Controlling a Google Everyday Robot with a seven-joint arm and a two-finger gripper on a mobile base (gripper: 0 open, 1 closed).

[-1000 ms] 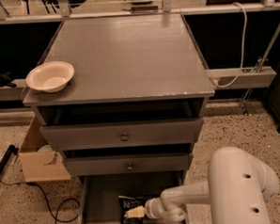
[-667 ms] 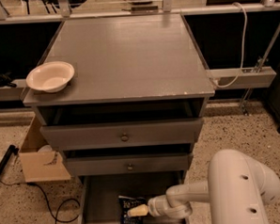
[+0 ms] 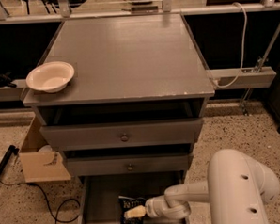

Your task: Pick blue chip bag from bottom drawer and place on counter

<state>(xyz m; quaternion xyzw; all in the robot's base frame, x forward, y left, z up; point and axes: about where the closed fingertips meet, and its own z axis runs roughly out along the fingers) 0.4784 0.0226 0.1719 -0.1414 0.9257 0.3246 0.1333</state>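
The bottom drawer (image 3: 101,206) stands pulled out at the foot of the grey cabinet. In it lies the blue chip bag (image 3: 130,219), dark with white lettering, partly cut off by the frame's lower edge. My gripper (image 3: 134,212) reaches in from the right at the end of the white arm, and its pale fingertips rest on the bag's top. The counter (image 3: 127,53) spreads wide above the three drawers.
A white bowl (image 3: 50,76) sits at the counter's front left corner. Two upper drawers with round knobs (image 3: 124,137) are partly pulled out. A cardboard box (image 3: 41,156) and a black cable (image 3: 51,208) lie on the floor at left. White rails run behind.
The gripper and forearm have barely moved at the chip bag. The bag, the bowl and the drawers have stayed put.
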